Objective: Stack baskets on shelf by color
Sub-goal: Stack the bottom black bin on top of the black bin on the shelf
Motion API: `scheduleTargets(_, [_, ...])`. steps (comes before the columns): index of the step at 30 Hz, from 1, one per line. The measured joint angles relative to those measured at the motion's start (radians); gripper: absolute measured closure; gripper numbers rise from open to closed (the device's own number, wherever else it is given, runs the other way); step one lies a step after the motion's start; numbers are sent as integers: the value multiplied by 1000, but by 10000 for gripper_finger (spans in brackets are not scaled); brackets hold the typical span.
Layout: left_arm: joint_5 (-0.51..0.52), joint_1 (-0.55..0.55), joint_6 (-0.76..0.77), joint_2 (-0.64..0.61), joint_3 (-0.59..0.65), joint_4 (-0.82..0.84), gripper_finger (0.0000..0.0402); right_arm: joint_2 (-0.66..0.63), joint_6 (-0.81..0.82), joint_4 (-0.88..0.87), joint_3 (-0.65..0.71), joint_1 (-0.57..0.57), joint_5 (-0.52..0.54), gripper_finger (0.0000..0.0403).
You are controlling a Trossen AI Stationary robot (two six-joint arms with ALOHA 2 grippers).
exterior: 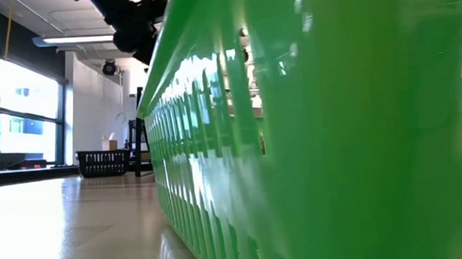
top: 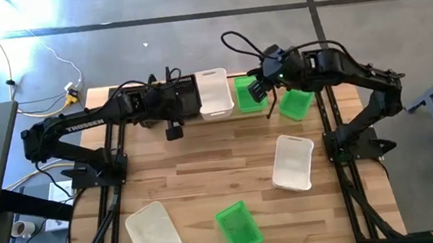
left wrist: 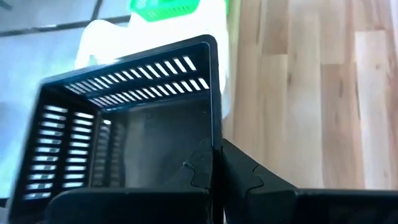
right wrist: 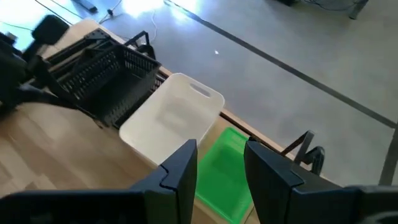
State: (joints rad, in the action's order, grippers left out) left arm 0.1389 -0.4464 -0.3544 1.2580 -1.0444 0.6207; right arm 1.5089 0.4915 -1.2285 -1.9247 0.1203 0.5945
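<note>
**Both grippers at the shelf along the table's far edge**

High view. The table (top: 207, 180) has open wood through its middle. My left gripper (top: 167, 102) sits at the far edge, its fingers pressed together on the rim of a black basket (top: 185, 96). My right gripper (top: 258, 90) hangs over the green basket on the shelf (top: 248, 95), fingers spread and holding nothing. Between the black and the green one stands a white basket on the shelf (top: 214, 91). Count on this view: one black; three white, namely the shelf one, a second white basket (top: 293, 162) near the right arm's base and a third white basket (top: 153, 235) at the near left; three green, namely the shelf one, a tilted green basket (top: 296, 102) just beside it and a near green basket (top: 238, 227).

Low view. The slotted wall of that near green basket fills most of the frame; bare table top shows to its left only.

Left wrist view. My fingers (left wrist: 205, 165) meet on the black basket's rim; the basket is tilted.

Right wrist view. My fingers (right wrist: 183, 165) stand apart above the green basket, with the white one just short of its side. A looped end of the shelf (right wrist: 305, 149) rises at the table's edge.
</note>
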Motion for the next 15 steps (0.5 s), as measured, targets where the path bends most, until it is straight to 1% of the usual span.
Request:
scheduleTargets(3, [1, -10, -14, -15, 32, -49, 401, 0, -4, -2, 0, 4, 0, 284])
scheduleTargets(7, [-13, -26, -23, -26, 59, -58, 401, 0, -3, -2, 0, 5, 0, 284])
scheduleTargets(15, [-45, -71, -95, -25, 115, -71, 401, 0, 5, 8, 0, 5, 0, 284])
